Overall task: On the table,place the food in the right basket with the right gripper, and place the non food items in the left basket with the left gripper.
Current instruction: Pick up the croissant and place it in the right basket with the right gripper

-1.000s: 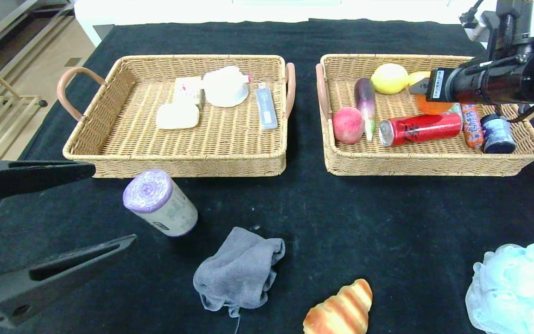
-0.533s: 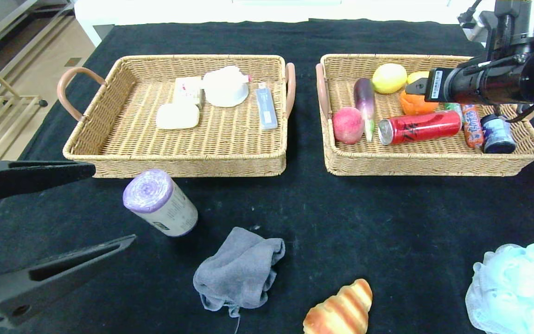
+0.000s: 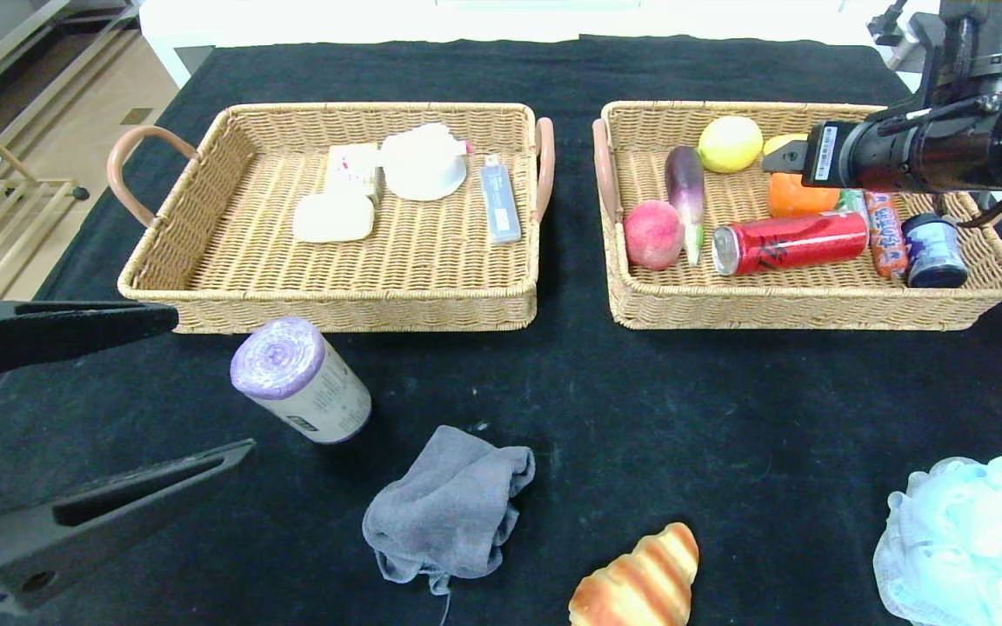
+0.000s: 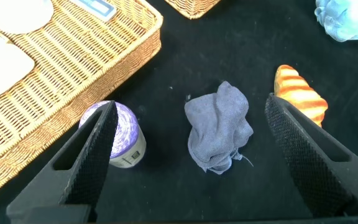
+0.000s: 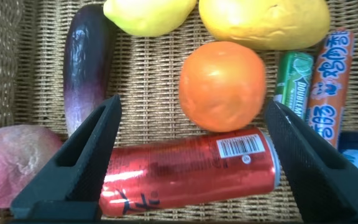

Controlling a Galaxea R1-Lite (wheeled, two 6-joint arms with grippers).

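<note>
black cloth table [image 3: 727,400] filling most of the frame, pale floor at upper left. two wicker baskets: left basket [image 3: 153,261] upper left, right basket [image 3: 814,309] upper right. one blue bath pouf [image 3: 971,539] lower right, one grey rag [image 3: 449,513], one purple roll [image 3: 301,378], one croissant [image 3: 640,582] bottom centre. right gripper [image 5: 191,155] spread wide, empty, above one orange [image 5: 222,84] in right basket. left gripper [image 4: 188,149] lower left, spread, empty.

The head view looks forward and down over the whole bench [image 3: 605,409], from high and far. The left wrist view looks down from mid height, sharing the grey cloth [image 4: 219,134] and purple roll [image 4: 122,134] with it. The right wrist view hangs close over the right basket [image 5: 17,74], sharing the orange [image 5: 224,85].
</note>
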